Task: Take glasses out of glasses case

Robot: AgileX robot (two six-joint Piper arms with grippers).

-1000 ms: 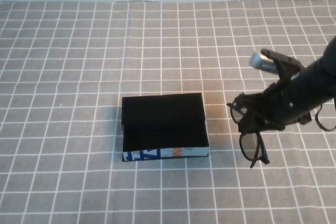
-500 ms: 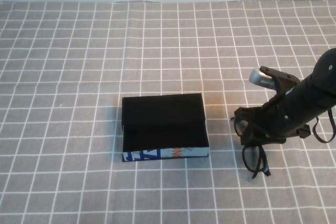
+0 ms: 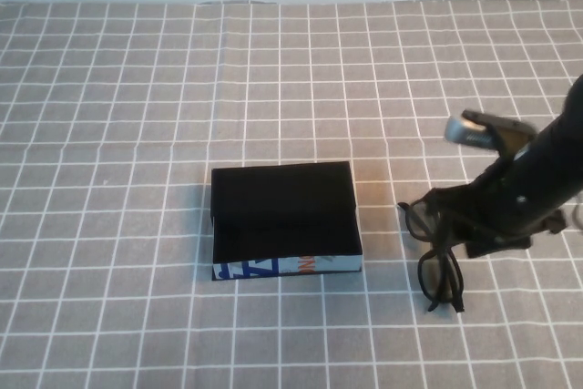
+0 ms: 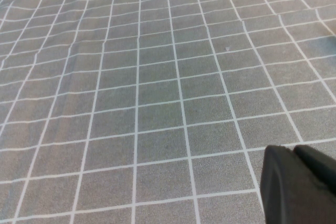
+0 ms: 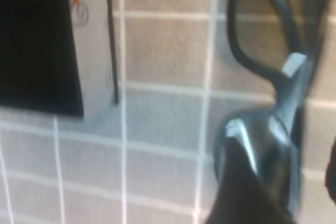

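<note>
High view: glasses out of the case, set down at lower right.
Right end effector (image 3: 465, 225) has released the glasses (image 3: 435, 252) and is open low over the worktop (image 3: 109, 134), right of the glasses case (image 3: 284, 220). Left end effector (image 4: 299, 187) sits pressed together, elsewhere.

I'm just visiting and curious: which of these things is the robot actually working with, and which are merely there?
Part of the job:
- glasses, just released by the right end effector, right of the case
- glasses case, open

Just there:
- checked tablecloth
- left end effector, idle above the cloth
</note>
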